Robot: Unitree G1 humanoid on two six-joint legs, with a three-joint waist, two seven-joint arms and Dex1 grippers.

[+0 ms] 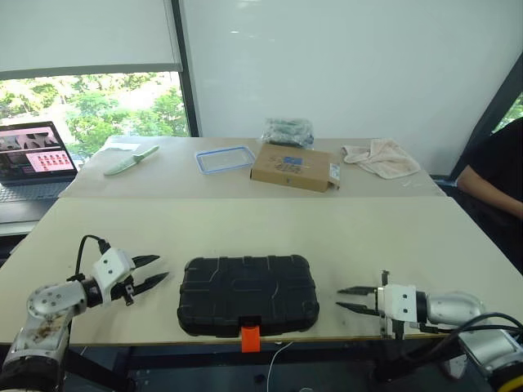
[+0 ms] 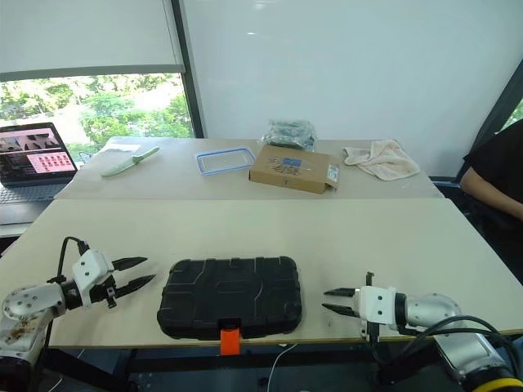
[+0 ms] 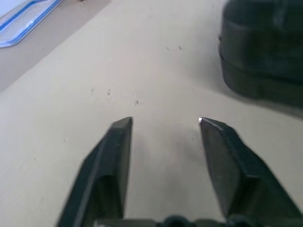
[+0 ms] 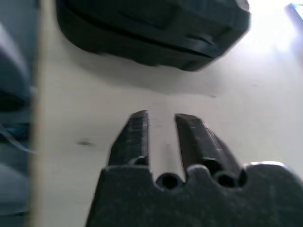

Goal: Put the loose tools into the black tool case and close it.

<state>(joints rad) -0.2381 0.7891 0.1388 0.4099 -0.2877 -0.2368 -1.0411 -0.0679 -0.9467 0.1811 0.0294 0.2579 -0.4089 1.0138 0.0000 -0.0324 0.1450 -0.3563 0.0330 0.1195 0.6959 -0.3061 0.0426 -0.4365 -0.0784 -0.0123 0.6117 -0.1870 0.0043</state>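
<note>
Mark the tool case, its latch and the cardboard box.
tool case (image 1: pixel 248 292), left eye view, middle of the closed lid.
latch (image 1: pixel 250 336), left eye view, orange tab at the front edge.
cardboard box (image 1: pixel 296 167), left eye view, top face.

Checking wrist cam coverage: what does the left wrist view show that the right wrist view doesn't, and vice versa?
Left wrist view: the left gripper, fingers apart with nothing between them, above bare table, plus a corner of the blue-rimmed clear lid on the far table.

Right wrist view: the right gripper, fingers close together with a narrow gap, also holding nothing, and the table's near edge with the drop beyond it.

Both: the closed black tool case lying flat on the light tabletop, just ahead of each gripper, untouched by either.
</note>
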